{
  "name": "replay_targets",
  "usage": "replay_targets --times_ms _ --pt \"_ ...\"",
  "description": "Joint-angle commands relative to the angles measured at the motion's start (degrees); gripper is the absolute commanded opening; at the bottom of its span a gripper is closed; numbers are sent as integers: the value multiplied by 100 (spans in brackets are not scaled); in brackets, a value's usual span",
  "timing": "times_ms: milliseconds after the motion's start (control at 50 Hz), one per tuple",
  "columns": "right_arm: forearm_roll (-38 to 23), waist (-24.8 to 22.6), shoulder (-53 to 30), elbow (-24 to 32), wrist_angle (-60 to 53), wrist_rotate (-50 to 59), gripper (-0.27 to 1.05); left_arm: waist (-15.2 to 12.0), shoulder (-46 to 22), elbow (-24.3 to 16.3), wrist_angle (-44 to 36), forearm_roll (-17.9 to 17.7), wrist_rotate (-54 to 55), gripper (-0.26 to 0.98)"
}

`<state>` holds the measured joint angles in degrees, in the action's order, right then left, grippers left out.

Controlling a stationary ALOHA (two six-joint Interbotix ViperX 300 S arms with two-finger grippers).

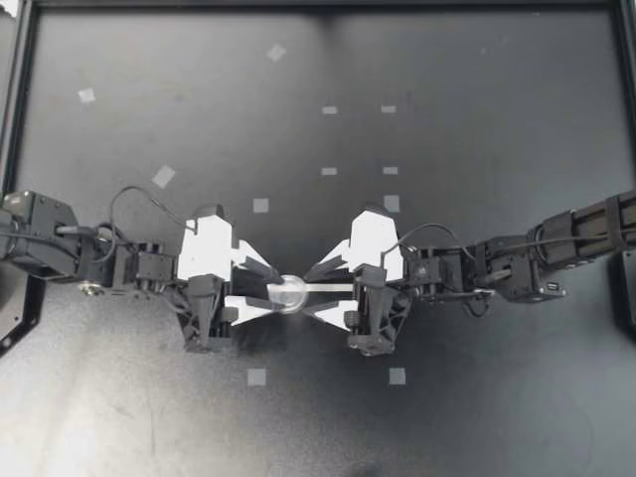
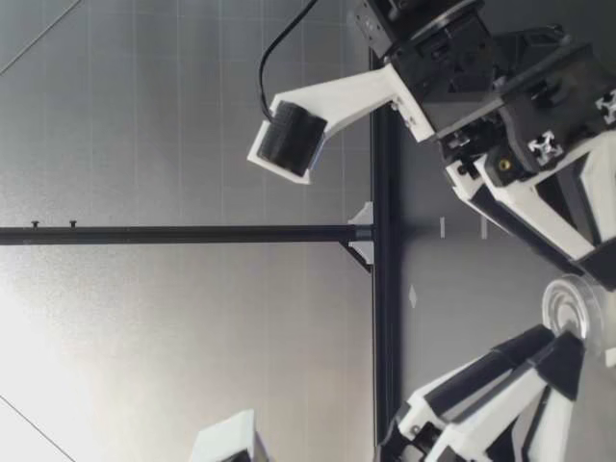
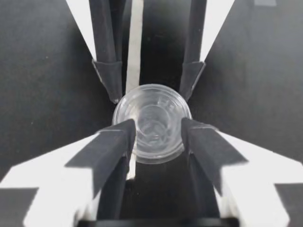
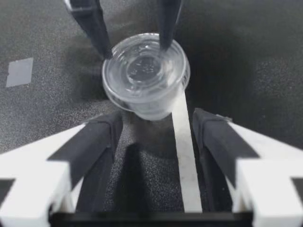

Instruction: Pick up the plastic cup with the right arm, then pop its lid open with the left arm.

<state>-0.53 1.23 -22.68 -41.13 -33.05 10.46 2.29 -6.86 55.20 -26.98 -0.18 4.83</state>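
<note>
A small clear plastic cup with a lid sits between my two grippers, which face each other at the middle of the black table. My left gripper is part open at the cup, its black pad tips over the rim. My right gripper stands open just short of the cup, its fingertips reaching the far rim. The space between its own pads holds nothing. In the low view the cup shows between both grippers' white fingers.
A white tape strip runs along the table under the cup. Small grey tape squares mark the surface nearby, with several more farther back. A black frame rail borders the table's far edge.
</note>
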Motion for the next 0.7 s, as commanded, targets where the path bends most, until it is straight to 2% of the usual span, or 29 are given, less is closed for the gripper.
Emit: replay_targets --times_ms 0,320,680 --pt "-18 44 79 114 -26 -9 62 0 9 -105 -26 0 9 43" --pt "-88 0 35 193 -26 0 62 0 -141 -88 -18 0 35 43" --pt "-149 -88 -202 527 281 9 62 0 -123 -62 123 0 44 43"
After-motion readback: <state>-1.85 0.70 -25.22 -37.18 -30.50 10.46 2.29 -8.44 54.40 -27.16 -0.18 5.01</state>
